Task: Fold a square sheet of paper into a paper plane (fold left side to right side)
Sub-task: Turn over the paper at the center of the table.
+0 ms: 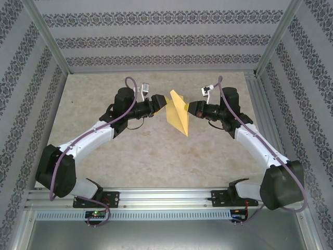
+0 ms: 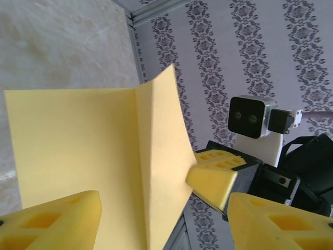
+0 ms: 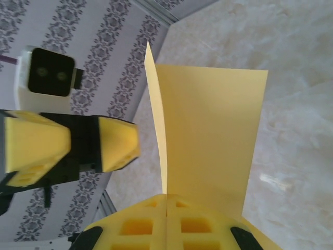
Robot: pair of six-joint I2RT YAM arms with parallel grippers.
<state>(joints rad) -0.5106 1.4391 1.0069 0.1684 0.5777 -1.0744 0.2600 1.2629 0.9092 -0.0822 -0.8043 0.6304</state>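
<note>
- Left arm (image 1: pixel 88 138): I see it reaching in toward the middle of the bench (image 1: pixel 156 156). The left jaws stand apart with the paper's near edge between them, not clamped.
- Sheet of paper (image 1: pixel 177 112): yellow-orange and creased to a pointed shape. It is held on edge in the air above mid-bench, between the two arms.
- Right arm (image 1: pixel 255 143): the right jaws are closed tight on the paper's right side. In the right wrist view I see two layers spreading out from the pinch.
</note>
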